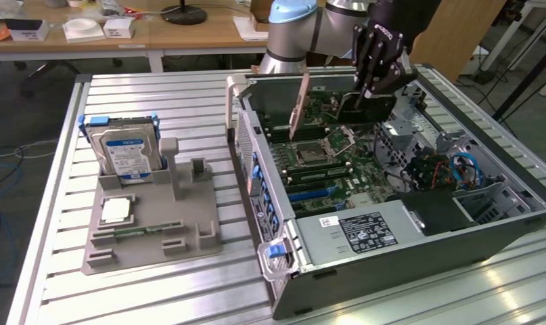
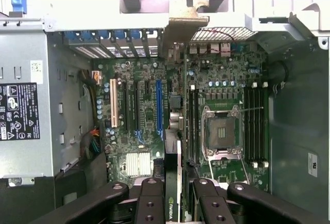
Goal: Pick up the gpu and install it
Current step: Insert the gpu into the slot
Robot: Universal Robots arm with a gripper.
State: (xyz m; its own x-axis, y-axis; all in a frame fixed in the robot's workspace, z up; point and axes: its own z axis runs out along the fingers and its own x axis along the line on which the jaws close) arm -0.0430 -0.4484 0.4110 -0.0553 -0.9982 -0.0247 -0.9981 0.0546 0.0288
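Note:
My gripper hangs over the open computer case and is shut on the gpu, a thin dark card held on edge above the motherboard. Its metal bracket points toward the case's rear wall. In the wrist view the gpu appears edge-on between the two black fingers, and its bracket reaches the slot openings in the rear wall. The card hangs above the board between the blue expansion slot and the memory slots, apart from the board.
Inside the case are a bare CPU socket, a tan slot and the power supply. On the exterior view's left, a grey holder carries a blue-labelled hard drive and a processor chip. The slatted metal table extends around it.

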